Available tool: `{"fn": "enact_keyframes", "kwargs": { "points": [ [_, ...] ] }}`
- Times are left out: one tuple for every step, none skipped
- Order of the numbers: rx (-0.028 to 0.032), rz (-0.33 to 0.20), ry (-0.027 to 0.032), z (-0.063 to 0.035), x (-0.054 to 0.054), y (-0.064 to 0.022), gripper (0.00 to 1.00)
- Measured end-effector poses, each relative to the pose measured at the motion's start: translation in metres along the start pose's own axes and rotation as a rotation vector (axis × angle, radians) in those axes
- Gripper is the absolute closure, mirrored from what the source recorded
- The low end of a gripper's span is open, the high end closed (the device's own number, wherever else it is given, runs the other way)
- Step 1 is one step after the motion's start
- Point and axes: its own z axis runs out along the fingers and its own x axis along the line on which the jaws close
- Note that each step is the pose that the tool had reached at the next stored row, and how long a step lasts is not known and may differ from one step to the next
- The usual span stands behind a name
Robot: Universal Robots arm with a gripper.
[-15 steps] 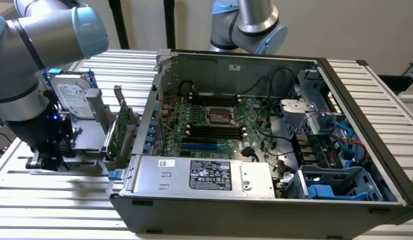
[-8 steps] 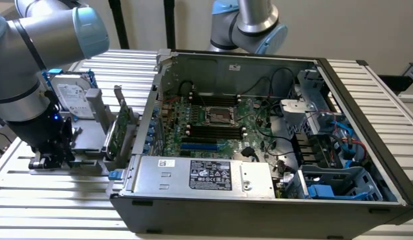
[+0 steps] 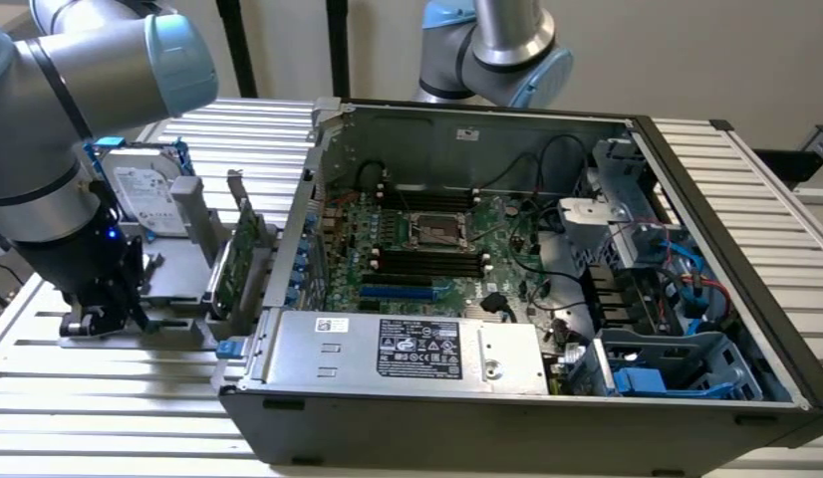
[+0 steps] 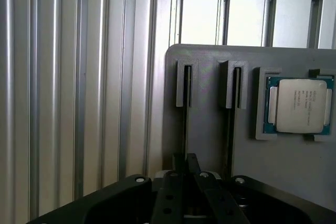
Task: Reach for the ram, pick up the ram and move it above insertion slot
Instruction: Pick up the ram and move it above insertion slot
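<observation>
A robot arm reaches down to a grey holder (image 3: 185,334) on a ribbed metal table (image 3: 120,418), at the exterior view's left of an open computer case (image 3: 518,418). The gripper (image 3: 100,317) sits low at the holder's outer end.

In the wrist view, the gripper (image 4: 185,160) has its fingers (image 4: 178,169) drawn close together. They appear to pinch the ram (image 4: 185,129), seen edge-on as a thin dark line standing in a groove of the holder (image 4: 210,145). The line is very thin, so the grip is a judgement. The ram's far end sits in a slotted post (image 4: 186,85). A second post (image 4: 233,85) stands just beside it, and a processor chip (image 4: 299,106) lies in a nearby recess.

In the exterior view, a hard drive (image 3: 139,194) and a green card (image 3: 239,264) stand in the same holder, the card between the gripper and the case.

Likely risks:
- A pull that is not straight could jam the ram in the post and drag the holder.
- The narrow pinch on a thin edge could let the stick tilt or slip.
- A low path toward the memory slots (image 3: 431,261) could strike the drive, the card or the case wall.
</observation>
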Motion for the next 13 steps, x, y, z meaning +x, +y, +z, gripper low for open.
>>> {"fn": "enact_keyframes", "kwargs": {
  "points": [
    [0.0000,0.000,0.0000,0.0000,0.0000,0.0000,0.86],
    [0.0000,0.000,0.0000,0.0000,0.0000,0.0000,0.86],
    [0.0000,0.000,0.0000,0.0000,0.0000,0.0000,0.86],
    [0.0000,0.000,0.0000,0.0000,0.0000,0.0000,0.87],
    [0.0000,0.000,0.0000,0.0000,0.0000,0.0000,0.87],
    [0.0000,0.000,0.0000,0.0000,0.0000,0.0000,0.87],
    [0.0000,0.000,0.0000,0.0000,0.0000,0.0000,0.87],
    [0.0000,0.000,0.0000,0.0000,0.0000,0.0000,0.87],
    [0.0000,0.000,0.0000,0.0000,0.0000,0.0000,0.87],
    [0.0001,0.000,-0.0001,0.0000,0.0000,0.0000,0.87],
    [0.0002,0.000,-0.0002,-0.0003,0.0000,0.0000,0.87],
    [0.0000,0.000,-0.0001,-0.0009,0.0000,0.0000,0.87],
    [-0.0001,0.000,-0.0001,-0.0017,0.0000,0.0000,0.87]
  ]
}}
